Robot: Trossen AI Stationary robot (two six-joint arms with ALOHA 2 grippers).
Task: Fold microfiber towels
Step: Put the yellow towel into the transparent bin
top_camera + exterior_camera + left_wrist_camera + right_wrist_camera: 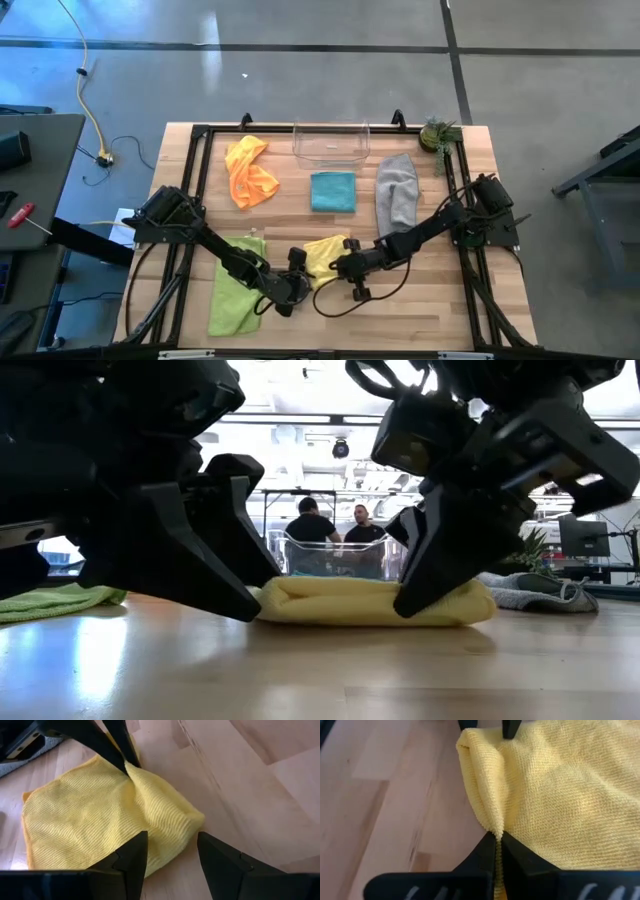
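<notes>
Near front edge of table (pixel 420 300), about mid-width: yellow towel (pixel 322 256), folded, both arms on it. Right gripper (pixel 496 840) pinched tight on a raised ridge of its edge; left gripper (pixel 170 851) w/ fingers apart at the opp. side, straddling a corner, not clamping. Lime green towel (pixel 234 286) lies flat twd front-left corner. Farther back, mid-table: orange towel (pixel 250 172) crumpled on left, teal towel (pixel 333 191) folded square at centre, grey towel (pixel 397 190) on right. Clear bin (pixel 331 143) at back edge, small plant (pixel 437 133) at back-right corner.
</notes>
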